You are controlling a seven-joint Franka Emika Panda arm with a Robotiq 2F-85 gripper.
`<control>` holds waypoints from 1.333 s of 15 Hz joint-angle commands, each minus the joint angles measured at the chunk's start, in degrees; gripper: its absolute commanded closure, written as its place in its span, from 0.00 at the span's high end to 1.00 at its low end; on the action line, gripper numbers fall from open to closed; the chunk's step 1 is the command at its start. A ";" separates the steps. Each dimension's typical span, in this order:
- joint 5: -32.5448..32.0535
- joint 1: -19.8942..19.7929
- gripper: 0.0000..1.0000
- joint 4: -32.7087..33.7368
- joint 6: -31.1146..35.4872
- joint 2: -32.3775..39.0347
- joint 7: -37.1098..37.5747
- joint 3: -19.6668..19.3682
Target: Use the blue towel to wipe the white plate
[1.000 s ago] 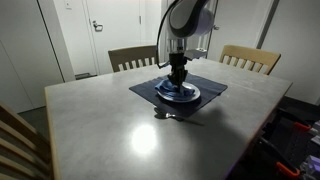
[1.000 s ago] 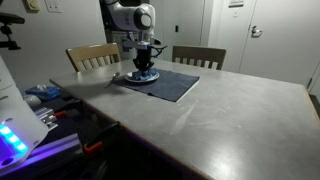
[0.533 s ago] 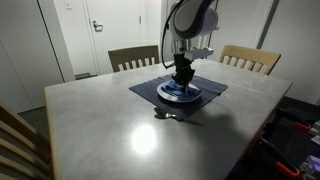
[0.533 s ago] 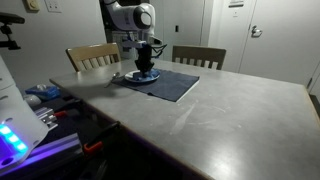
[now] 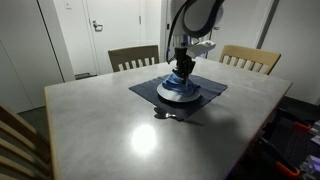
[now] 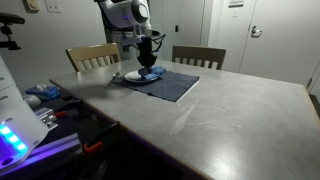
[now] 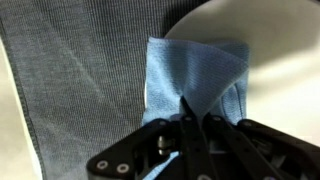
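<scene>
- Your gripper [image 5: 182, 63] has come up. Half a second ago it pressed low onto the white plate [image 5: 180, 96]; now it hangs above it with the blue towel [image 5: 183, 72] dangling beneath.
- The jaws are pinched narrow on a fold of the towel, and the wrist view shows the cloth bunched right at the fingertips.
- In the wrist view the towel's loose end overlaps the plate's rim and the dark placemat [image 7: 80, 70]. The towel touches the plate, but you cannot tell from here whether it touches the placemat.
- I read this as a lift between strokes, or the end of the wipe. No pressure reaches the plate now, so another pass means lowering first.
- The plate sits on the placemat, which lies on a grey, glossy table [image 5: 100, 125]. A small metallic spoon [image 5: 165, 115] rests just off the mat's near edge.
- Two wooden chairs [image 5: 132, 57] stand at the far edge, with a pale door [image 5: 105, 30] behind.
</scene>
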 commanded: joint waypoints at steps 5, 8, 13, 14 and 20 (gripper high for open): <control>-10.21 3.41 0.02 4.07 -8.53 -6.21 2.51 0.01; -11.20 3.81 0.02 9.18 -12.45 -4.86 2.45 1.60; -9.21 4.06 0.02 18.60 -14.04 0.97 0.85 4.68; -8.75 4.12 0.02 20.21 -13.32 2.43 0.48 5.17; -4.11 4.39 0.02 29.79 -13.46 12.22 -4.05 7.41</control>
